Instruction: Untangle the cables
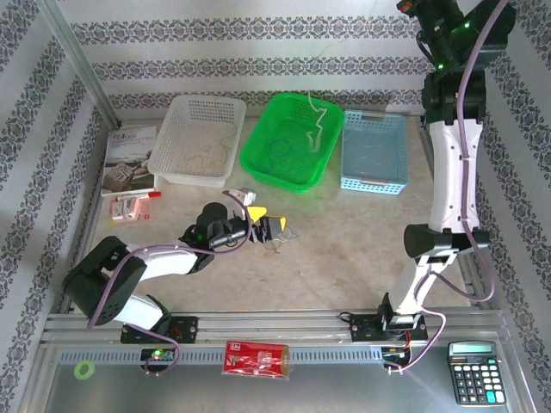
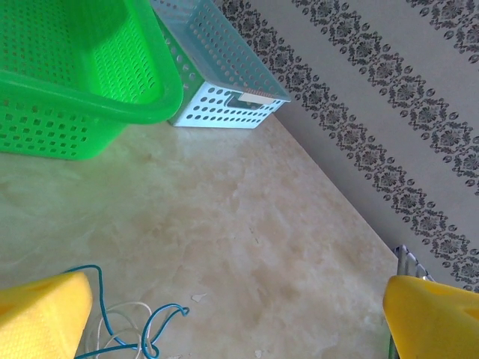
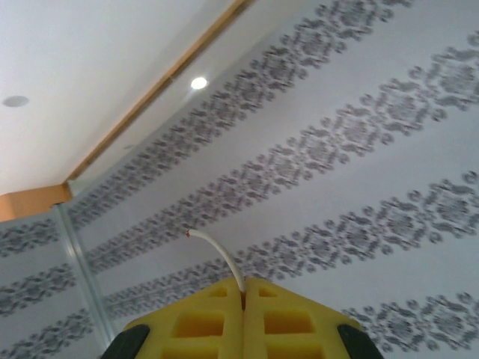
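Note:
A small tangle of cables [image 1: 277, 244] lies on the table just right of my left gripper [image 1: 263, 226], which rests low over the table. In the left wrist view a blue cable [image 2: 153, 323] and a whitish cable [image 2: 120, 329] loop beside the left yellow pad [image 2: 41, 318]. The left gripper [image 2: 236, 321] stands wide open over bare table, holding nothing. My right arm is raised high at the back right. Its gripper [image 3: 243, 288] is shut on a whitish cable [image 3: 217, 258], whose short end sticks up from the pads. A pale strand [image 1: 312, 116] hangs over the green basket [image 1: 275, 181].
A white basket [image 1: 189, 178], the green basket and a blue basket [image 1: 373, 184] stand in a row at the back. A booklet [image 1: 129, 159] and a small red-and-white box [image 1: 133, 206] lie at the left. A calculator [image 1: 472, 372] and a red packet [image 1: 256, 358] sit on the near ledge.

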